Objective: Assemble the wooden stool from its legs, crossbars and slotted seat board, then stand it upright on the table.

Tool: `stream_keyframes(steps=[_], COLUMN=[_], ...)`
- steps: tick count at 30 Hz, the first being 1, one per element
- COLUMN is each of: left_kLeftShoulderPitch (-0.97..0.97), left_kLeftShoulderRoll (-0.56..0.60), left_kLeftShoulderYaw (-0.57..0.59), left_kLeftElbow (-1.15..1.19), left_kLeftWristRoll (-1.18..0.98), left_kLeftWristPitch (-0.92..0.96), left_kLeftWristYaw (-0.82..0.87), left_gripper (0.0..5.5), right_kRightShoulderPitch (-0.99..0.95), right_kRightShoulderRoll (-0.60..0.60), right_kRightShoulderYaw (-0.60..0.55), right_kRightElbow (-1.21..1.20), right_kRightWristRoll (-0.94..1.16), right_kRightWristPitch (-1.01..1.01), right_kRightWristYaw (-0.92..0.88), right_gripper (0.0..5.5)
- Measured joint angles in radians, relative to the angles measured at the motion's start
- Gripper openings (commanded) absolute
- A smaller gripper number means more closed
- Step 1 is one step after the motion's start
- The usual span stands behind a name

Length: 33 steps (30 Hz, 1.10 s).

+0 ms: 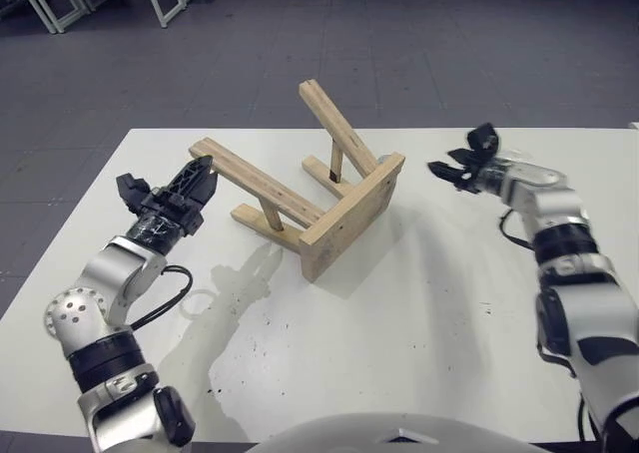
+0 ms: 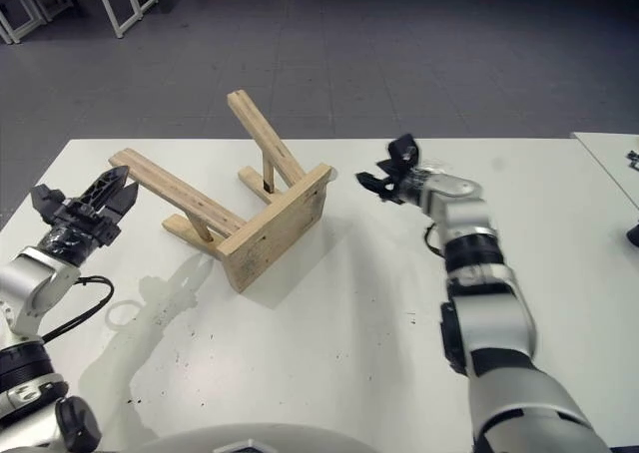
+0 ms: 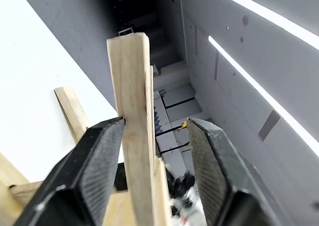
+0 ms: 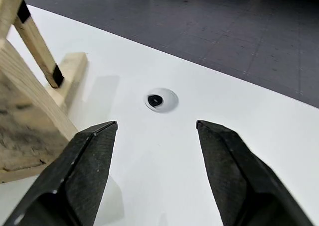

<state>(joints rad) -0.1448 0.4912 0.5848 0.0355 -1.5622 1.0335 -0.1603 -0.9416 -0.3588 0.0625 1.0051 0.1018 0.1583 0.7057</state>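
Mid-bench: stool (image 1: pixel 344 209) lies tipped on its seat board's (image 2: pixel 270 231) edge, legs pointing left and far.
Left arm: raised at left; left gripper (image 1: pixel 205 179) jaws apart astride the near leg's (image 3: pixel 132 111) tip, not clamped.
Right arm: raised right of stool; right gripper (image 1: pixel 457 159) jaws wide, holding nothing.
Open room: bare bench (image 1: pixel 419 353) on the near side.

Your stool (image 1: pixel 339 214) is pale tan wood with black bands on its crossbars (image 4: pixel 37 44). The white table (image 1: pixel 429 323) shows black specks near you. The left gripper (image 1: pixel 207 177) and right gripper (image 1: pixel 449 154) are both black.
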Motion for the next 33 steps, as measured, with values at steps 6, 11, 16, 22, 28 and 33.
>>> stream_keyframes(steps=[6, 11, 16, 22, 28, 33], left_kLeftShoulderPitch=[0.228, 0.201, 0.167, 0.100, 0.113, 0.126], left_kLeftShoulderRoll=[0.217, 0.237, 0.248, 0.186, 0.237, 0.178], left_kLeftShoulderYaw=[-0.204, -0.555, -0.721, -0.731, -0.707, -0.707], left_kLeftElbow=[-0.346, -0.400, -0.398, -0.356, -0.366, -0.478], left_kLeftWristRoll=[0.318, 0.816, 1.116, 1.176, 1.176, 1.164], left_kLeftWristPitch=[-0.029, -0.284, -0.443, -0.476, -0.471, -0.402], left_kLeftWristYaw=[-0.498, -0.510, -0.487, -0.490, -0.577, -0.514], left_gripper=[2.29, 2.29, 2.29, 2.29, 2.29, 2.29], right_kRightShoulderPitch=[-0.081, -0.082, -0.089, -0.077, -0.027, 0.003], right_kRightShoulderRoll=[0.058, 0.064, 0.063, 0.076, 0.073, 0.042], right_kRightShoulderYaw=[0.035, 0.070, 0.100, 0.106, 0.108, 0.088], right_kRightElbow=[0.241, 0.279, 0.289, 0.237, 0.168, 0.109], right_kRightWristRoll=[-0.112, -0.192, -0.255, -0.255, -0.246, -0.217], right_kRightWristPitch=[-0.146, -0.258, -0.357, -0.540, -0.608, -0.574], right_kRightWristYaw=[-0.049, -0.023, 0.007, 0.228, 0.322, 0.329], right_gripper=[2.95, 2.95, 2.95, 2.95, 2.95, 2.95])
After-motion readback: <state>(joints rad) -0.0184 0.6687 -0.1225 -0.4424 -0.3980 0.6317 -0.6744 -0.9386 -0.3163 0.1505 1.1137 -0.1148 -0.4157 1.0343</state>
